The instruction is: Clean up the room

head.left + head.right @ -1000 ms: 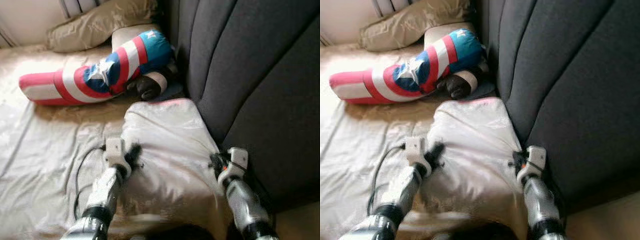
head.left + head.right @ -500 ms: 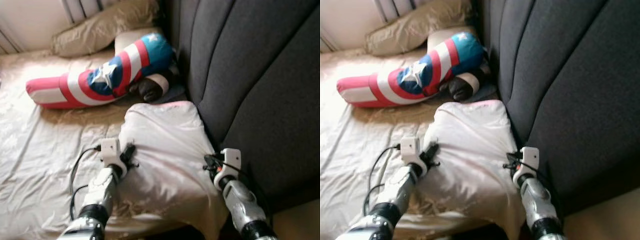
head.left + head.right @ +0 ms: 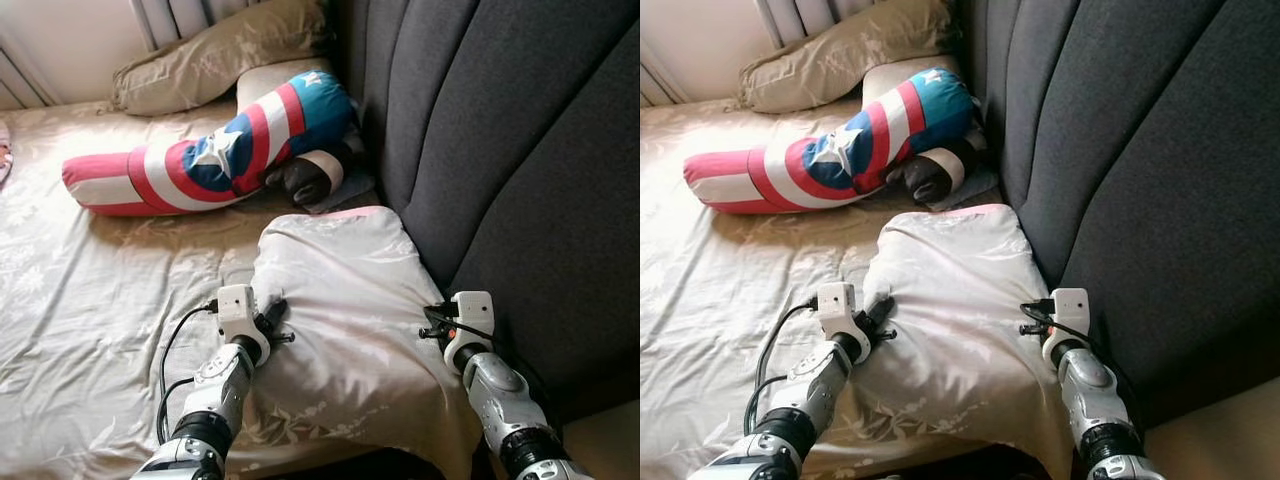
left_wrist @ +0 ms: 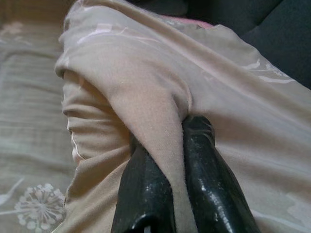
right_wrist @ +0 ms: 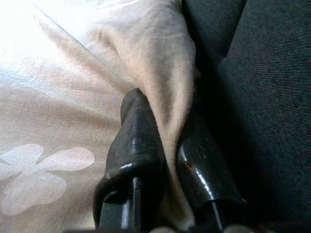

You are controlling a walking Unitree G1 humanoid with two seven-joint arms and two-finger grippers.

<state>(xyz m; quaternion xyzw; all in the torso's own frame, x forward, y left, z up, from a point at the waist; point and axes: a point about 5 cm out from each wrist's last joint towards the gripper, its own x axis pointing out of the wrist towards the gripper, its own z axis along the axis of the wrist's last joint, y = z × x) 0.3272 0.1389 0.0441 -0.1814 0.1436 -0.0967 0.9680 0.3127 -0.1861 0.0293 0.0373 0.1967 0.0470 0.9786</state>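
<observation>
Pillow (image 3: 345, 300) lies against the dark headboard (image 3: 520, 150); left gripper (image 4: 170, 145) pinches its outer edge, right gripper (image 5: 167, 141) pinches its headboard-side edge, fabric clamped between both finger pairs.

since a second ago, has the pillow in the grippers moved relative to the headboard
Cannot tell. The whole view shifted, so the camera moved. The pillow lies against the dark headboard, pinched by the left gripper and right gripper, as before.

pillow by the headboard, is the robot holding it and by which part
Yes. Both grippers pinch the pillow by its cover: the left gripper on a fold at its left edge, the right gripper on its right edge beside the headboard.
</observation>
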